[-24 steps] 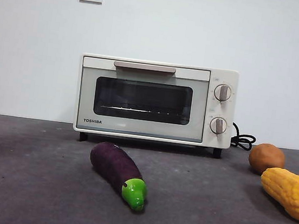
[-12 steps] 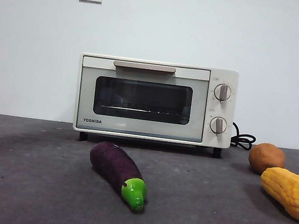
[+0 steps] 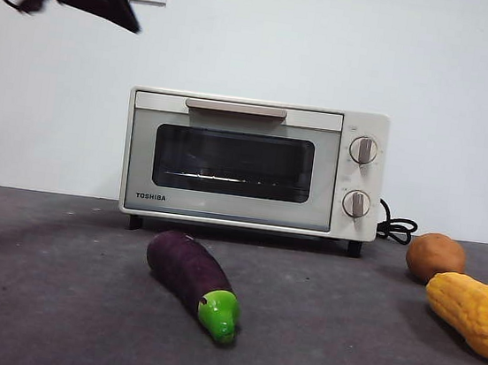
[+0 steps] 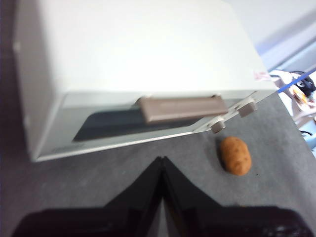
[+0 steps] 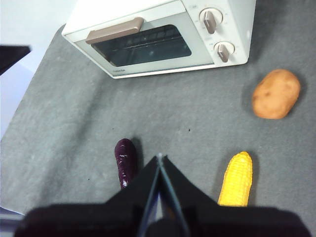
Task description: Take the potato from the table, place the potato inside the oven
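Note:
The potato (image 3: pixel 435 258), a smooth brown oval, lies on the table (image 3: pixel 51 301) right of the oven (image 3: pixel 246 163). It also shows in both wrist views: potato (image 4: pixel 235 156), potato (image 5: pixel 276 94). The cream oven (image 4: pixel 138 49) has its door closed, and its beige handle (image 4: pixel 182 108) is across the top. My left gripper (image 4: pixel 162 160) is shut and empty, hanging high over the oven's front; it shows as a dark tip (image 3: pixel 114 11) at the front view's top left. Well above the table in front of the oven (image 5: pixel 158 34), my right gripper (image 5: pixel 159 157) is shut and empty.
A purple eggplant (image 3: pixel 193 274) with a green tip lies in front of the oven. A bumpy yellow corn-like vegetable (image 3: pixel 470 313) sits just in front of the potato. The oven's black cord (image 3: pixel 396 228) coils behind on the right.
A dark arm has come into the front view at the top left, moving down and to the right. The vegetables and the oven have not moved.

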Action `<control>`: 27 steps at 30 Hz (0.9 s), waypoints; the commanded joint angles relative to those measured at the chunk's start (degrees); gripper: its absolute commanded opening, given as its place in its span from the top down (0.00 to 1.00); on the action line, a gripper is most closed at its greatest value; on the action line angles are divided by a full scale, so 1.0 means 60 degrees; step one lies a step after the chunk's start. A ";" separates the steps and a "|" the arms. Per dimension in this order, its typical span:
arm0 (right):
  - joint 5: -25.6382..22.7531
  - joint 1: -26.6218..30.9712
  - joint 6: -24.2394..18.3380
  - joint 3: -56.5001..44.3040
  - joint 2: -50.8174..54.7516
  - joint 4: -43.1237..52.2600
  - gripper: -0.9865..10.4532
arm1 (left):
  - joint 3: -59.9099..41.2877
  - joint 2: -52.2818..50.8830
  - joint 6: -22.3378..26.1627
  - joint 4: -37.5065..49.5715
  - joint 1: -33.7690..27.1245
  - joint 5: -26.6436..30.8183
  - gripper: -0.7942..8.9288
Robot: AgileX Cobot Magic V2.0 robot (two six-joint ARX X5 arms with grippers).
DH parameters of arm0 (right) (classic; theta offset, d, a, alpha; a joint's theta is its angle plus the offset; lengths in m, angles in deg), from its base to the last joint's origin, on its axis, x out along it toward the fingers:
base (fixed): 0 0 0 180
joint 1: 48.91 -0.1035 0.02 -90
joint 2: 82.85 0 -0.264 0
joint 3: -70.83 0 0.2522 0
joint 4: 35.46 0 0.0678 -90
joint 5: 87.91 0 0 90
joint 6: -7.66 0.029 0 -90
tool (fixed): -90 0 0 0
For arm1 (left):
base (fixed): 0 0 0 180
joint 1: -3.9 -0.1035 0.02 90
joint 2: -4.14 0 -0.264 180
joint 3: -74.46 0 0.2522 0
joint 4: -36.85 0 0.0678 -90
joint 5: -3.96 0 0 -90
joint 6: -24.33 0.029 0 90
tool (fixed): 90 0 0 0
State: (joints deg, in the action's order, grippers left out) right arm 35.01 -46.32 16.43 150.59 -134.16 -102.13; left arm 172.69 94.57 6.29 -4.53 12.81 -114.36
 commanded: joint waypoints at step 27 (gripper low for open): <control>0.0120 0.0000 0.0029 0.0168 0.0011 -0.0470 0.91 | 0.2299 0.3060 -0.0820 0.0998 0.0845 -0.0277 0.92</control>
State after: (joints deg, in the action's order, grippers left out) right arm 35.52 -46.32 16.43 151.35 -134.12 -105.10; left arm 186.44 112.03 1.72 0.94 17.74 -115.71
